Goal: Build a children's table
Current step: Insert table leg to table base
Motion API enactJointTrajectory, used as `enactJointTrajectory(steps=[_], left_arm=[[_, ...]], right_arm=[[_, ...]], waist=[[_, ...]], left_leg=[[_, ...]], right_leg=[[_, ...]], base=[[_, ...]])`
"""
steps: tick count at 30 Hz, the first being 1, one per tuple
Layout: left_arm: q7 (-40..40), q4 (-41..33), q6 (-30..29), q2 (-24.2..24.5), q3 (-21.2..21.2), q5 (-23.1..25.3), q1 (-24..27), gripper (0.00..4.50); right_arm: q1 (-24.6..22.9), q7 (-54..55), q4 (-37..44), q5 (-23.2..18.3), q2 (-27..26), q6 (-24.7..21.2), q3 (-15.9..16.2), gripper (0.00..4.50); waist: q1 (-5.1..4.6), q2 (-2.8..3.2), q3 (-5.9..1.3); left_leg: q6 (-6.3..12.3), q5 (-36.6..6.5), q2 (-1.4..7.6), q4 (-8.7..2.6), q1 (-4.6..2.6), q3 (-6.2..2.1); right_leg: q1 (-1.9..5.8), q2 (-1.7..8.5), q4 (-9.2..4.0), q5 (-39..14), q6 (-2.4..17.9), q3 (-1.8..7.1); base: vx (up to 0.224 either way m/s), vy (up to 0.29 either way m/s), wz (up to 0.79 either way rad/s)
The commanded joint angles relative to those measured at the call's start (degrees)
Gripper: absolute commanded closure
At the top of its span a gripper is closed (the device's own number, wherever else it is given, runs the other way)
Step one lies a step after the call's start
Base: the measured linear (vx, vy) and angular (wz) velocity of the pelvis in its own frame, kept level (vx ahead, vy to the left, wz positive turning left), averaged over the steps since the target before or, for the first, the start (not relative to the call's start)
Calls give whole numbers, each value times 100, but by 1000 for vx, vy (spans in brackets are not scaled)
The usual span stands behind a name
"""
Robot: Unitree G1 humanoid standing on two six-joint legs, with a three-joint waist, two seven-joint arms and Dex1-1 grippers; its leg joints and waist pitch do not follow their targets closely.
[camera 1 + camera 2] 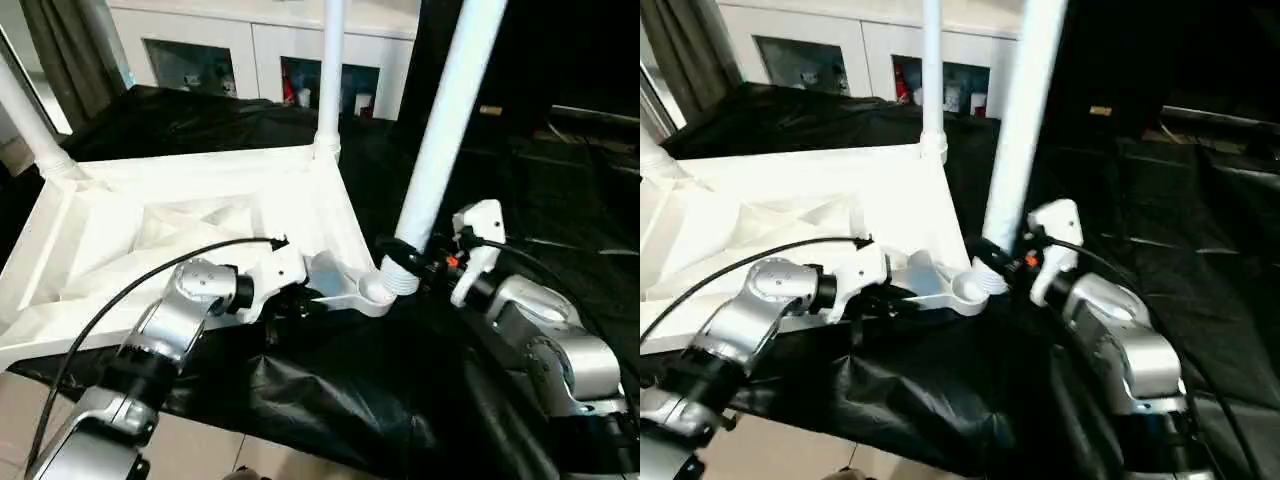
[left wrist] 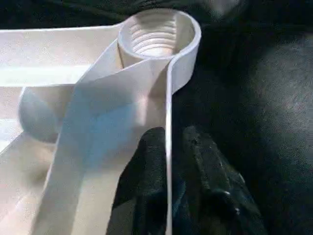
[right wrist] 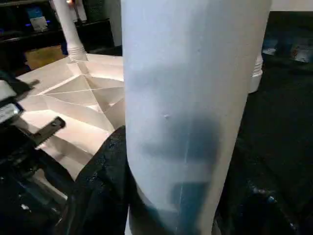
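Left eye view: white plastic rectangular table top (image 1: 200,215), underside up with ribbed bracing, lies on a black crinkled sheet (image 1: 330,400). Two white tapered tubular legs stand in its corner sockets, one at the far left (image 1: 25,115), one at the far right (image 1: 330,70). Left silver forearm reaches in from the lower left, wrist bent inward; left gripper (image 1: 300,297) sits at the top's near edge beside the near-right round socket (image 1: 372,290). Right silver forearm comes from the lower right; right gripper (image 1: 412,258) clasps the base of a third white leg (image 1: 445,120), which leans away from the top with its threaded end at the socket.

Right eye view: same layout; white cabinet with glass doors (image 1: 870,60) stands behind.

Left wrist view: two black fingers (image 2: 208,166) stand narrowly apart astride the top's thin upright edge wall (image 2: 168,147), one each side; the threaded socket stands beyond them.

Right wrist view: black fingers (image 3: 98,186) lie on both sides of the thick leg, closed around it; ribbed underside lies beyond.
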State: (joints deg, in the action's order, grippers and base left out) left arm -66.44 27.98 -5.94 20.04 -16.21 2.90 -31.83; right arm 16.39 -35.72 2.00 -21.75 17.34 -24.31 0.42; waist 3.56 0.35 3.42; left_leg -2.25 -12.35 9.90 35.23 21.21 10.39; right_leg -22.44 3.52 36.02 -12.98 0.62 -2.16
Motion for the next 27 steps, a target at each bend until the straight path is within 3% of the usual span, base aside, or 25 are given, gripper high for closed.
enactJointTrajectory(steps=[1,14,18,21,27], left_arm=[[-158,158,-86,9,-107,-10,-96,369],[-13,839,124,93,-45,70,-358,369],[-101,893,149,112,-29,17,-318,405],[-119,886,137,140,-54,24,-251,435],[-169,867,166,193,-137,57,-208,448]], right_arm=[[60,-52,36,-6,12,21,-18,262],[63,-81,3,37,-67,135,123,262],[146,-129,-160,75,-132,178,199,262],[275,-129,-409,146,-208,237,253,262],[551,-56,-917,293,-308,328,319,262]], waist=[[-7,-35,-356],[-25,-14,-348],[-21,-12,-355],[-37,-58,-355],[-47,-49,-342]], left_leg=[[374,-89,331,-438,-69,-115],[203,-435,334,-466,-86,-120],[217,-375,337,-465,-79,-118],[256,-300,341,-466,-71,-116],[255,-328,333,-467,-75,-110]], right_leg=[[282,493,-320,631,1511,289],[298,502,-376,164,1502,293],[300,505,-372,233,1534,291],[305,499,-359,288,1541,284],[297,513,-374,110,1545,288]], base=[[0,0,0],[0,0,0],[0,0,0],[0,0,0],[0,0,0]])
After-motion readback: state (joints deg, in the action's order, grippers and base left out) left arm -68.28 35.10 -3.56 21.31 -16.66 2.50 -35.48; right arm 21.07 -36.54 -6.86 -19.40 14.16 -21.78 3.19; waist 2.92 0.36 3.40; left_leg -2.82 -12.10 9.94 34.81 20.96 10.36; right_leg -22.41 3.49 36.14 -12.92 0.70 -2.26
